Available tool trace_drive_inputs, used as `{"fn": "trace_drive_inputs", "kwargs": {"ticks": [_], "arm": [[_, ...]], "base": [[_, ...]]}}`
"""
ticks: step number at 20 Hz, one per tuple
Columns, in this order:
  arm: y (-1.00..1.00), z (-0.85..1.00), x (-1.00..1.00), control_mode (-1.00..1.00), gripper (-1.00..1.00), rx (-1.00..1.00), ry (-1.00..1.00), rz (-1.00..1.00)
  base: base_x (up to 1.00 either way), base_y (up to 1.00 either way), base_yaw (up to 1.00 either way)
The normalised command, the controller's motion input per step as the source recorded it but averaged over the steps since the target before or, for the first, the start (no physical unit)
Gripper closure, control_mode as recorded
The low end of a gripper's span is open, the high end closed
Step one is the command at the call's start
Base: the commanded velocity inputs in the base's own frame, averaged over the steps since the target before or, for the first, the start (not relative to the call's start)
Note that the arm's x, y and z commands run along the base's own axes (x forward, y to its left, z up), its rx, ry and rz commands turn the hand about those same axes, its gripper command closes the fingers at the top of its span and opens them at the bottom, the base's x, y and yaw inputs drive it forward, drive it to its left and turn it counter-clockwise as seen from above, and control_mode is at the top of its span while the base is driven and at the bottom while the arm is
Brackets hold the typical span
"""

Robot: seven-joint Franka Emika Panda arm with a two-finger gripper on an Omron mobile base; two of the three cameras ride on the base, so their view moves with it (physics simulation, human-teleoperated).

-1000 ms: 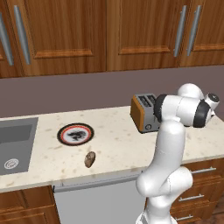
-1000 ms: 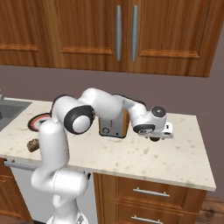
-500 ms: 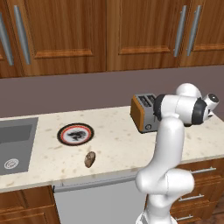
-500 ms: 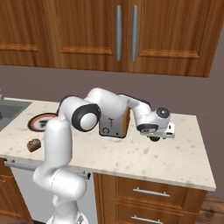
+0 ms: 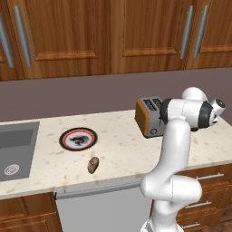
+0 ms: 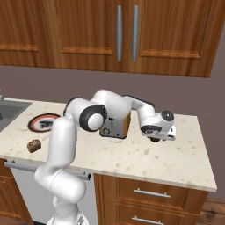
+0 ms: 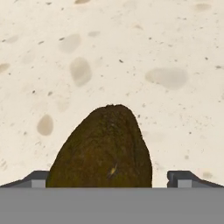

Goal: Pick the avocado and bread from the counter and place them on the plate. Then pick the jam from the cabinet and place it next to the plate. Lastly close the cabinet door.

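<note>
The avocado (image 7: 103, 148), dark olive and pebbly, lies on the speckled beige counter (image 7: 166, 52) right in front of the hand camera. My gripper (image 7: 110, 177) is open, with one fingertip on each side of the avocado and no contact that I can see. From the right base view the gripper (image 6: 158, 137) hangs low over the counter, just right of the toaster. The bread (image 5: 93, 165) lies near the counter's front edge, below the red-rimmed plate (image 5: 78, 138). Both doors of the cabinet (image 6: 127, 35) are shut. The jam is hidden.
A silver and orange toaster (image 5: 152, 117) stands on the counter between the plate and my hand. A grey steel sink (image 5: 16, 149) is set in at the far left. Drawers (image 6: 149, 193) sit below the counter's front edge.
The hand has come down closer to the counter at the right of the toaster. The jaws have stayed open. Plate and bread have not moved.
</note>
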Motion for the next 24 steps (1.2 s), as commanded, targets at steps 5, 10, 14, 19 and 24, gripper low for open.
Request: {"fn": "trace_drive_inputs", "kwargs": {"ticks": [5, 10, 14, 19, 24], "arm": [[0.01, -0.28, 0.22, -1.0, 1.0, 0.03, 0.0, 0.0], [0.0, -0.24, 0.07, -1.0, 1.0, 0.0, 0.0, 0.02], [0.0, -0.26, 0.0, -1.0, 1.0, 0.0, 0.0, 0.02], [0.08, 0.0, -0.59, -1.0, 1.0, -0.01, -0.08, 0.05], [0.26, 0.23, -1.0, -1.0, 1.0, -0.05, -0.25, 0.05]], "base": [[0.0, 0.0, 0.0], [0.0, 0.0, 0.0], [0.0, 0.0, 0.0], [0.0, 0.0, 0.0], [0.0, 0.0, 0.0]]}}
